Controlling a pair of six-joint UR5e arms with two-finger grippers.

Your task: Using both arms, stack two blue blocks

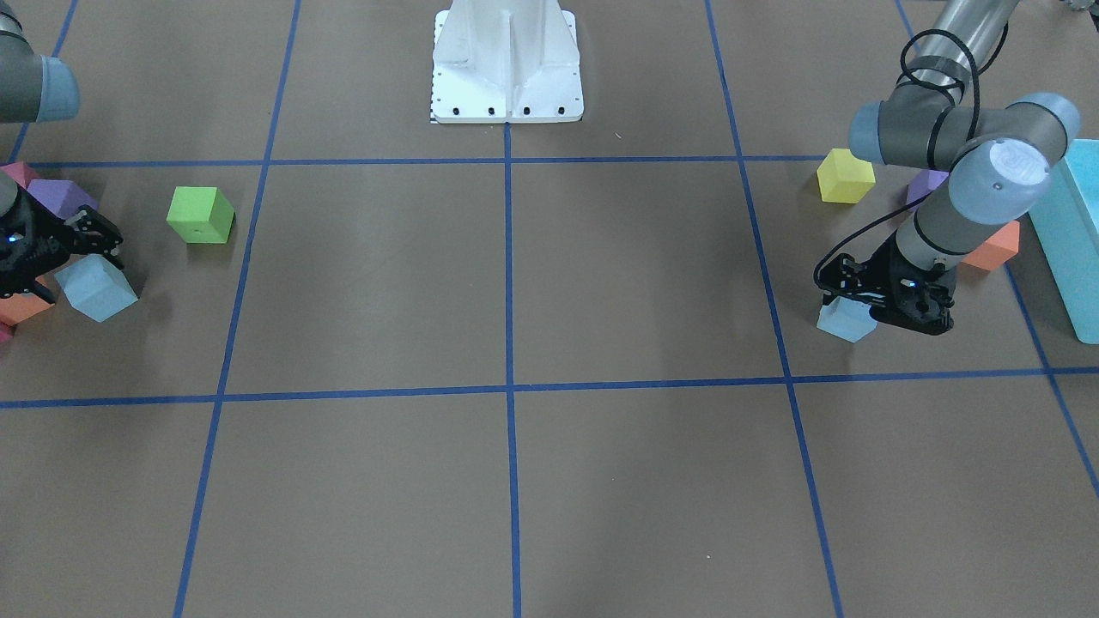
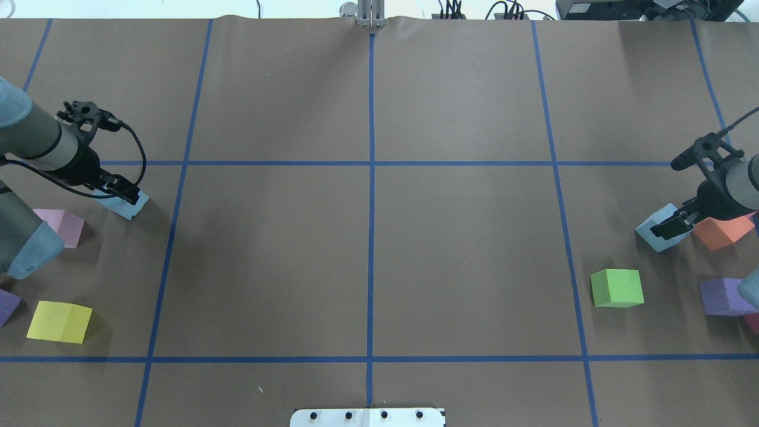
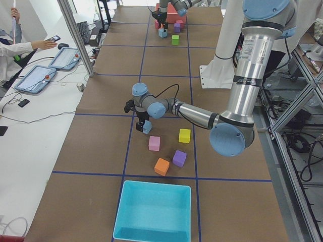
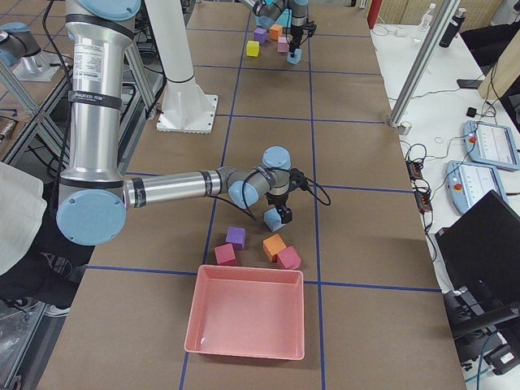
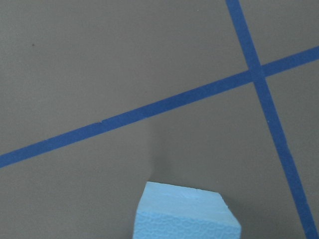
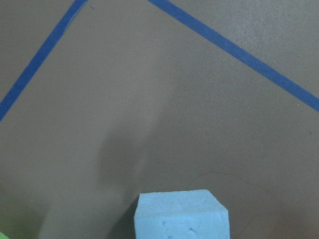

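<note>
At the left end of the table (image 2: pixel 367 249) the left gripper (image 2: pixel 123 193) looked open above the left-hand blue block (image 2: pixel 131 207), with a pink cube (image 2: pixel 62 226) close by. The wrist view showed only the block's upper face and no fingers, so I judged the block not yet held; soft foam held too high could have twisted or slipped out during the carry to the middle.

At the far right the right gripper (image 2: pixel 673 224) seemed open above the right-hand blue block (image 2: pixel 652 230), which sat flat but turned at an angle, just beside an orange cube (image 2: pixel 720 230); a green cube (image 2: pixel 618 288) lay near the inward path. A block tilted in the grip would have landed on an edge and toppled the stack; a low sweep could have clipped the green cube. The blocks were well apart, so both arms had to converge, and I feared wrists meeting over one spot.
</note>
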